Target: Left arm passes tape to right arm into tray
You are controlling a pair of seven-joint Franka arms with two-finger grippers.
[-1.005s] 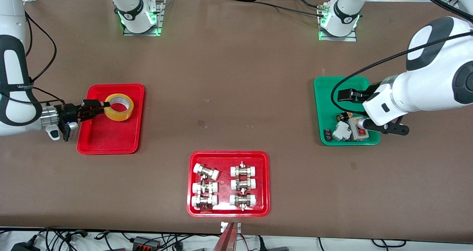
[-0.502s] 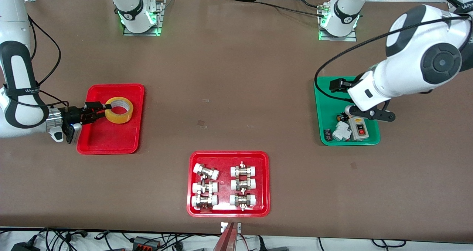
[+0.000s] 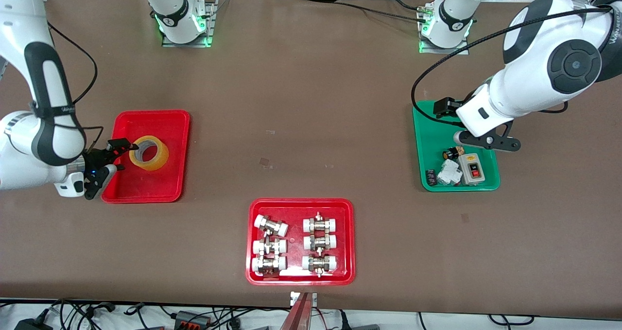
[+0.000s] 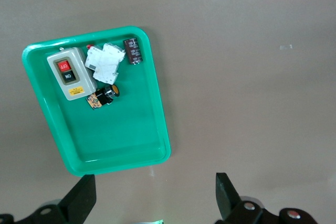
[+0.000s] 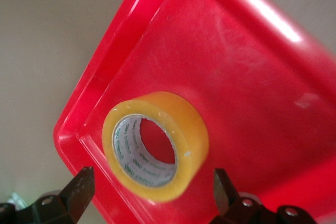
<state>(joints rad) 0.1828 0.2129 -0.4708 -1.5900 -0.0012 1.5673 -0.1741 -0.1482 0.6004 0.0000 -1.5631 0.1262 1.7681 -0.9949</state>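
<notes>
The tape (image 3: 149,152) sits in the plain red tray (image 3: 165,118) at the right arm's end of the surface, lying flat, its open core facing up. In the right wrist view the tape (image 5: 156,146) lies straight ahead of that gripper, in line with the gap between the spread jaws; whether it is clear of both cannot be told. The right gripper stands at the tray's edge and is much the nearer one.

The left gripper (image 3: 444,107) hangs over the green tray (image 3: 424,126) at the left arm's end, jaws apart, empty, waiting.

Count:
- 1 tape roll
- 2 red trays, the second (image 3: 252,242) nearer the camera
- 6 metal fittings (image 3: 294,245) in that second tray
- 1 green tray
- 1 switch box (image 3: 470,168) with small parts

Judgement: placement looks essentially done; only a clean retreat remains.
</notes>
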